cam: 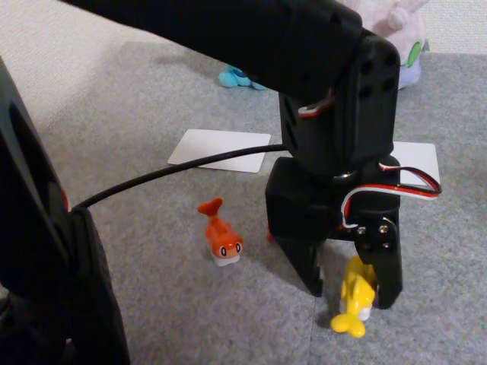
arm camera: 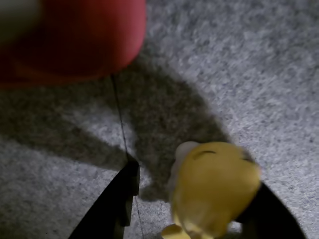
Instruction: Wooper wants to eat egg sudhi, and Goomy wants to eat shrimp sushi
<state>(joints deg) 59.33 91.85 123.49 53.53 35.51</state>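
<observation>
The egg sudhi (arm camera: 214, 191) sits between the spread fingers of the gripper (cam: 354, 293), against one finger, not clamped, on the grey carpet (cam: 152, 289); shrimp sushi (cam: 221, 237) lies nearby.

Matte black arm (cam: 335, 99) — red, white, black cables, silver screws

No readable text, labels, brands or numbers anywhere. The two white cards (cam: 221, 150) on the grey carpet are blank on the faces shown. The toys and the arm carry no legible markings in either view.
</observation>
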